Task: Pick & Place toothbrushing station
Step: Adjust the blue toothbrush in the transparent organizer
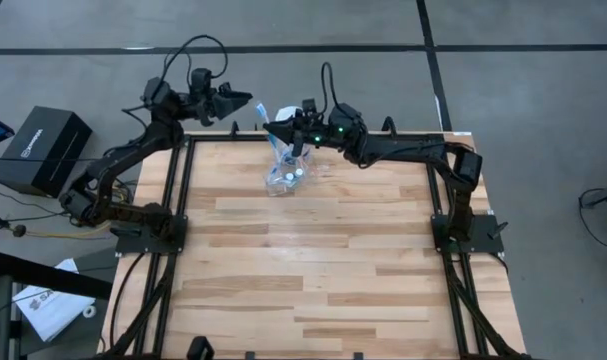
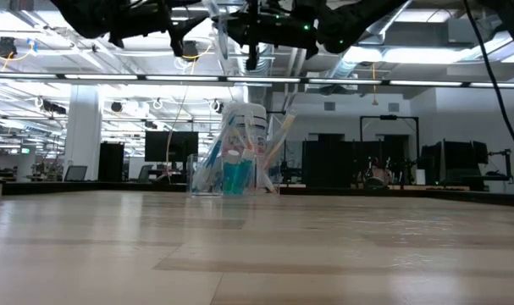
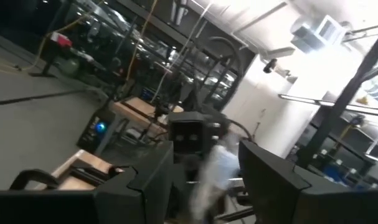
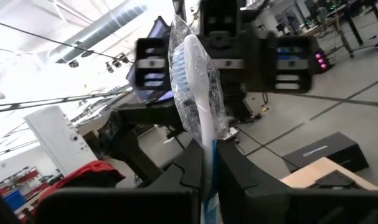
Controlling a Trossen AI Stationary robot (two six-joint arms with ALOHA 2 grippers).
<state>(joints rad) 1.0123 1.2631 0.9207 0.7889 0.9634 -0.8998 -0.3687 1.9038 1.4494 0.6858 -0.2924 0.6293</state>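
You are looking at two dark arms, each ending in one two-finger gripper: the left gripper (image 1: 245,100) and the right gripper (image 1: 271,128). One wooden table (image 1: 313,270) is lying under them. One see-through holder (image 1: 283,175) is standing on it. One wrapped toothbrush (image 4: 198,118) is sitting in the right gripper; the brushes inside the holder are overlapping too much for you to count. One black box (image 1: 45,148) is resting on the floor.

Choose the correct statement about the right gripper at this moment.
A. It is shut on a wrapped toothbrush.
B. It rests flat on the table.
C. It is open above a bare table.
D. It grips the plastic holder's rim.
A: the right gripper pinches the wrapped toothbrush by its handle, held up above the table.
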